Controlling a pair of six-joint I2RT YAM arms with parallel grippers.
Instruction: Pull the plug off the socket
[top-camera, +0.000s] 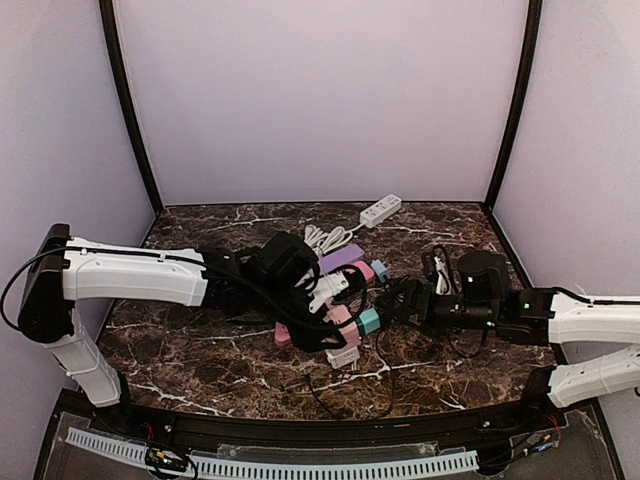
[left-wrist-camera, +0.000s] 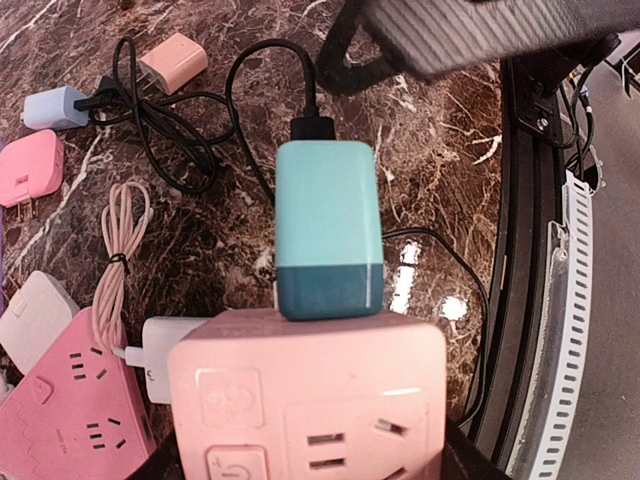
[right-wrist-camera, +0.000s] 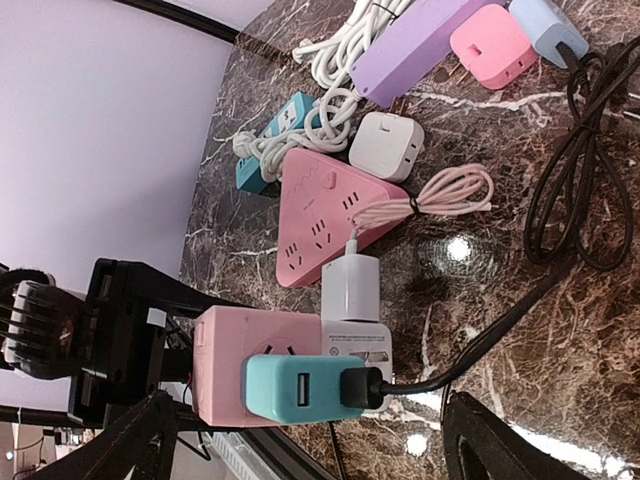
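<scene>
Both reaching inward | left end effector (top-camera: 330, 322) clamps socket (right-wrist-camera: 225, 365) | right end effector (top-camera: 398, 300) spread

Readable markings: almost nothing is coming through

The pink cube socket (left-wrist-camera: 300, 400) is showing an embossed power symbol (left-wrist-camera: 232, 466) on its lower button. The icon on the upper button (left-wrist-camera: 228, 397) is reading too faint to make out. The white adapter (right-wrist-camera: 384, 340) is carrying a printed label (right-wrist-camera: 352, 350) with a few grey lines of print, too small to read. No brand names, words or numbers are resolving in any view.
</scene>
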